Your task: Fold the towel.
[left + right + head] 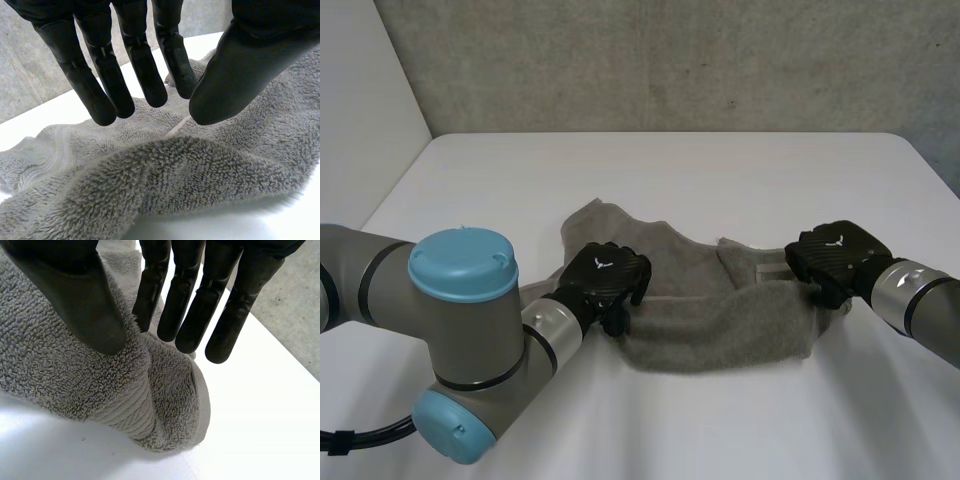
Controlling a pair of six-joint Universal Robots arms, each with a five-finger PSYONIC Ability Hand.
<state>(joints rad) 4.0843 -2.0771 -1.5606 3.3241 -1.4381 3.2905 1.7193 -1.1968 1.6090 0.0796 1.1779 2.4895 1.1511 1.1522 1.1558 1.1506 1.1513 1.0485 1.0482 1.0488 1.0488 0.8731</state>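
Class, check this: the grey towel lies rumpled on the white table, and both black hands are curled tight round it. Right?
Wrong on the hands: the left hand and right hand are mostly closed but uncurled, over the rumpled grey towel on the white table, as both wrist views show.

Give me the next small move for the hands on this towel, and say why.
Probably open the right hand and lift it off the towel, while the left stays where it is. The left hand has straight fingers above a raised fold in its left part; the right hand is mostly closed at the bunched right end; the left is pinched shut. The towel lies crumpled on the table, so the right hand likely needs a new hold before any fold.
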